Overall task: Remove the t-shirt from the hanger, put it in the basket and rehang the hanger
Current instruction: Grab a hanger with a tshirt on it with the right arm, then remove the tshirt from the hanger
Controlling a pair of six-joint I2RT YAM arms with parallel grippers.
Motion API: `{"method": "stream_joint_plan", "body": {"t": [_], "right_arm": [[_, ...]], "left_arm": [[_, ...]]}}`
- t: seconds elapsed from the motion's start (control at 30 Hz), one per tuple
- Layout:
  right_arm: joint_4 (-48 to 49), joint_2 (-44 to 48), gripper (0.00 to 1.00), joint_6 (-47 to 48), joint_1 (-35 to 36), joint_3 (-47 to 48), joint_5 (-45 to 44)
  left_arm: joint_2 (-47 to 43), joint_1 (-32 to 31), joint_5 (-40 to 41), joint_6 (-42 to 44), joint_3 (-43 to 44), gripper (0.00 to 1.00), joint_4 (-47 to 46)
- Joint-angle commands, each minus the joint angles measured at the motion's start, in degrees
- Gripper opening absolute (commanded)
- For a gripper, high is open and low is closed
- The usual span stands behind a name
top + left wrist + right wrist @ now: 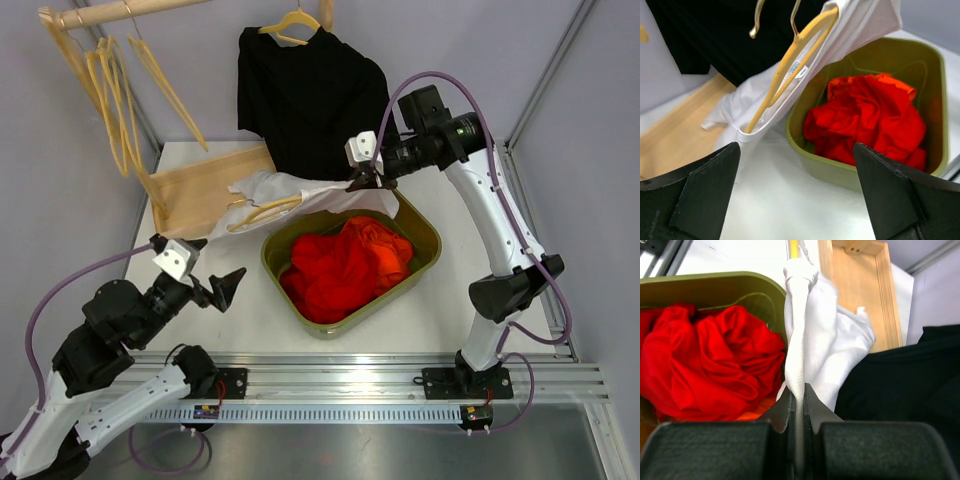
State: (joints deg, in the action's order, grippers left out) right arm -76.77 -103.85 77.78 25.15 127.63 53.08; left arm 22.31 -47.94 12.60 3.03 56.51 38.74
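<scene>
A white t-shirt [290,195] lies stretched over the far rim of the bin, with a yellow hanger [262,210] still inside its collar end. In the left wrist view the shirt [850,30] hangs above the bin and the hanger [790,62] pokes out of the collar. My right gripper [360,182] is shut on a fold of the white t-shirt [797,355] and holds it up over the bin. My left gripper [215,290] is open and empty, high over the table in front of the shirt, its fingers [695,195] wide apart.
An olive bin [425,235] holds crumpled red cloth [345,265]. A black t-shirt [305,95] hangs on a hanger at the back. A wooden box [200,190] lies at the back left. Several empty hangers [115,100] hang from a rail at the far left.
</scene>
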Motion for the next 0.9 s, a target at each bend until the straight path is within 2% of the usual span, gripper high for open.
{"method": "stream_joint_plan", "body": {"t": [0.0,0.27,0.43,0.57,0.6,0.63,0.73,0.87], "right_arm": [[-8.12,3.04,0.00,4.22,0.60,2.17,5.63],[-11.56,3.48,0.00,7.47,2.27,1.92,5.72],[-11.99,3.75,0.00,8.35,2.54,1.30,5.63],[-12.70,3.83,0.00,9.58,2.63,0.95,6.07],[-12.79,3.83,0.00,9.76,2.54,0.95,6.24],[-12.96,3.92,0.00,9.94,2.54,0.95,6.33],[-13.58,3.83,0.00,10.38,2.54,1.13,6.60],[-14.37,3.83,0.00,11.17,2.54,1.30,7.04]], "left_arm": [[-3.40,-0.13,-2.58,11.62,-3.68,0.97,-5.07],[-4.38,-0.05,-2.40,23.06,-9.48,0.90,-15.97],[1.77,-0.05,-4.24,26.50,-8.35,0.85,-19.05],[5.73,-0.04,-6.71,26.85,-6.68,0.77,-19.93],[6.17,0.04,-7.23,26.86,-6.68,0.75,-20.37],[6.52,0.13,-7.67,27.03,-6.59,0.65,-20.81],[7.84,0.74,-8.29,26.94,-6.94,0.46,-21.42],[8.37,2.15,-9.08,26.86,-7.56,0.40,-23.01]]}}
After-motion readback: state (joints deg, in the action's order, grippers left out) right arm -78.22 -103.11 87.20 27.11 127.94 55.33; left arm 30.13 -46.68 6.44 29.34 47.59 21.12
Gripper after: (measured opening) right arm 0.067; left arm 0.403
